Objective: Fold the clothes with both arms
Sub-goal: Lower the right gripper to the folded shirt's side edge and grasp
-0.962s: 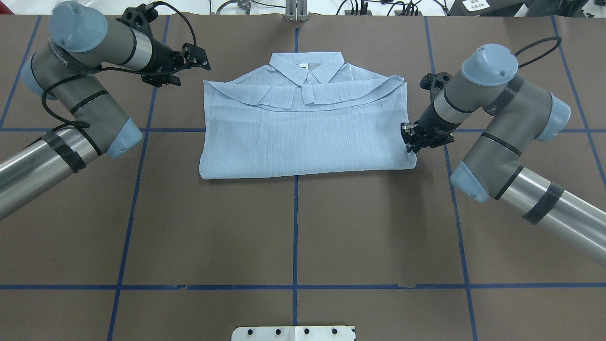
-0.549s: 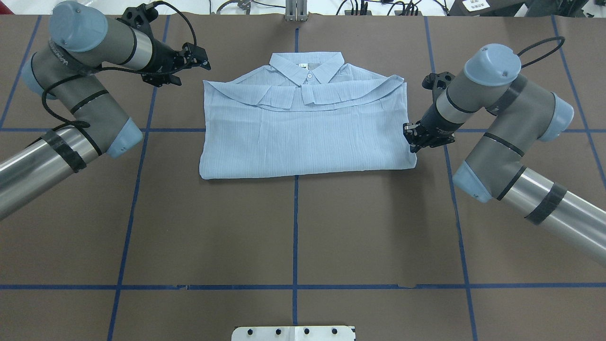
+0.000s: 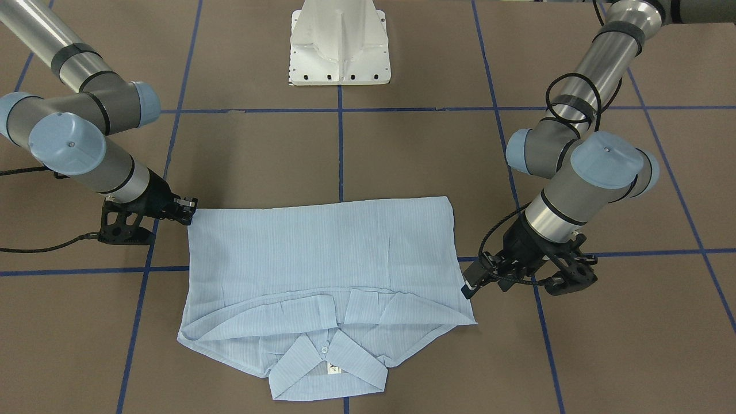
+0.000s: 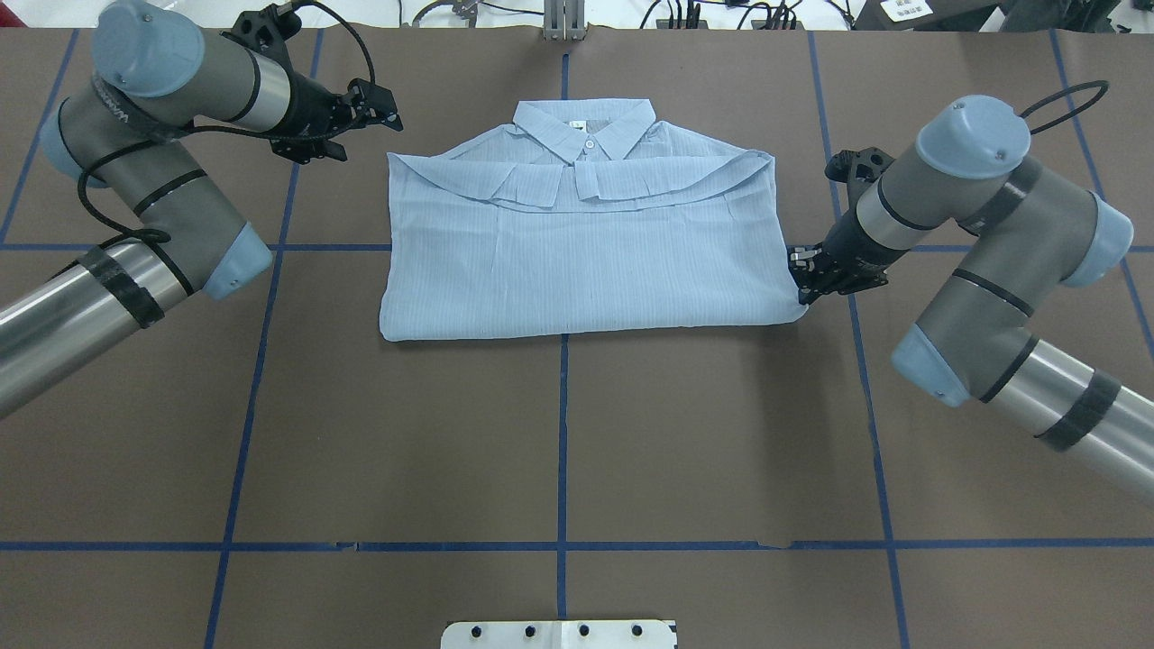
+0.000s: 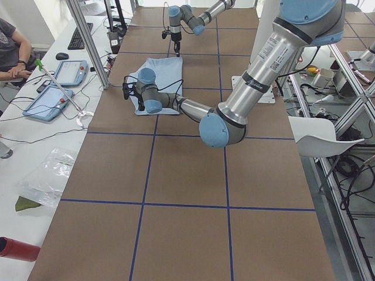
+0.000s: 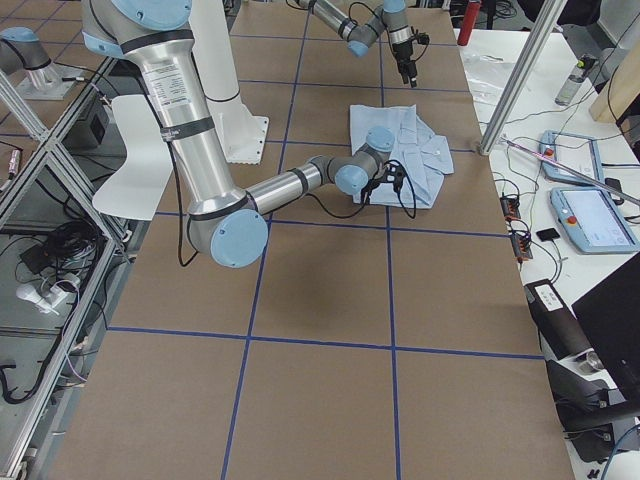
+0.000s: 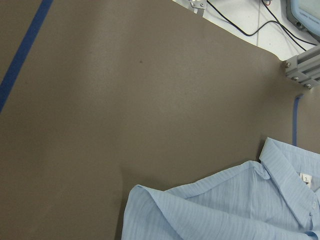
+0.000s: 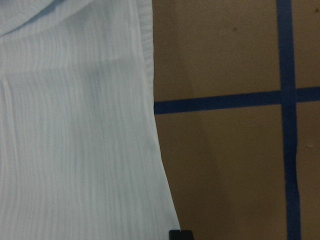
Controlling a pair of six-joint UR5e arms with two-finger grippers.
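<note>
One brown-covered table with a blue tape grid (image 4: 406,433) holds everything. Over it reach the silver-grey jointed left arm (image 4: 162,189) and right arm (image 4: 983,234). Between them lies the thin light-blue striped shirt (image 4: 577,261), folded flat, collar away from the robot. The black right gripper (image 4: 802,284) sits at its near right corner. The black left gripper (image 4: 374,104) hangs beside its far left shoulder, apart. The right's fingers are pressed together; whether the left's are spread or pressed together cannot be told.

Right end effector (image 4: 803,288) grip closed, shirt (image 8: 75,125) cropped in wrist views
</note>
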